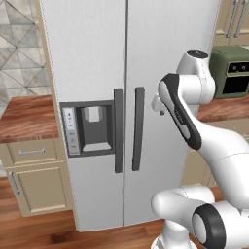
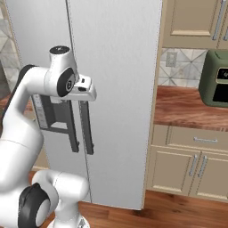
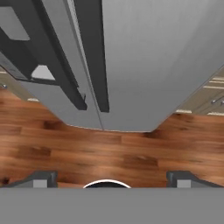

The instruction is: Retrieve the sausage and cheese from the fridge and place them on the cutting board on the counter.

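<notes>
Left base view first: I've got the fridge (image 1: 97, 73) square in front of me, both doors shut, the two dark handles (image 1: 138, 129) side by side at the seam and the water dispenser (image 1: 90, 127) on the left door; the arm is folded up at the right with the wrist close to the right door. A strip of worktop (image 1: 26, 119) shows left of the fridge, bare as far as I can see. Over to the right base view: same closed fridge, the hand sits just in front of the handles without touching them, and more worktop (image 2: 187, 104) runs off to the right with a green oven-like appliance (image 2: 216, 78) on it; no cutting board that I can make out here. Now the hand view: I'm looking down the fridge front to the wooden floor (image 3: 109, 153), and the gripper (image 3: 109, 180) has its jaws spread wide, nothing between them. So I judge we're at the very start: doors still to open, and the sausage and cheese presumably inside, out of sight. Everything's left to do.
</notes>
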Tool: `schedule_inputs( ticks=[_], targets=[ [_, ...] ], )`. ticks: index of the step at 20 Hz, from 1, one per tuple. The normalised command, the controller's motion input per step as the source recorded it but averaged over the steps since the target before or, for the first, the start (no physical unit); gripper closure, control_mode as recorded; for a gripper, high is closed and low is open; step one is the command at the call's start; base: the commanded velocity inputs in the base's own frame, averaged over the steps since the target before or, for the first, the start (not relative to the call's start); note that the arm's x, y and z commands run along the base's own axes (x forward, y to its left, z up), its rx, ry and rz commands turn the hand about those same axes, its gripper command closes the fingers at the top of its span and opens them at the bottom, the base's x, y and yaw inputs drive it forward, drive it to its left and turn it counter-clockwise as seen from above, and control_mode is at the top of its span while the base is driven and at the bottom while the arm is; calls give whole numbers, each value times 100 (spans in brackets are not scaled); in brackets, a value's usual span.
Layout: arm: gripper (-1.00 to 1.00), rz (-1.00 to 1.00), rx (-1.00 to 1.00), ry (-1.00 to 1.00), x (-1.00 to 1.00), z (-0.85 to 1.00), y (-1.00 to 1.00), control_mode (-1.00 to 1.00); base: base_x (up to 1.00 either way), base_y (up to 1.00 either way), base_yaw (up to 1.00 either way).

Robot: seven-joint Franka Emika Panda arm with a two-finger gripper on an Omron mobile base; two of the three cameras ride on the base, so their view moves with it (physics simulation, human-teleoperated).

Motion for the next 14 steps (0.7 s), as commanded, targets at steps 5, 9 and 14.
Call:
schedule_inputs(
  ticks=[5,9,14],
  targets=[
    [-100,-1,2,-36,5,-35,11,-100,0,0,0],
    [-100,-1,8,-36,0,-59,7,-100,0,0,0],
    [-100,-8,6,-6,5,-42,5,-100,0,0,0]
  ],
)
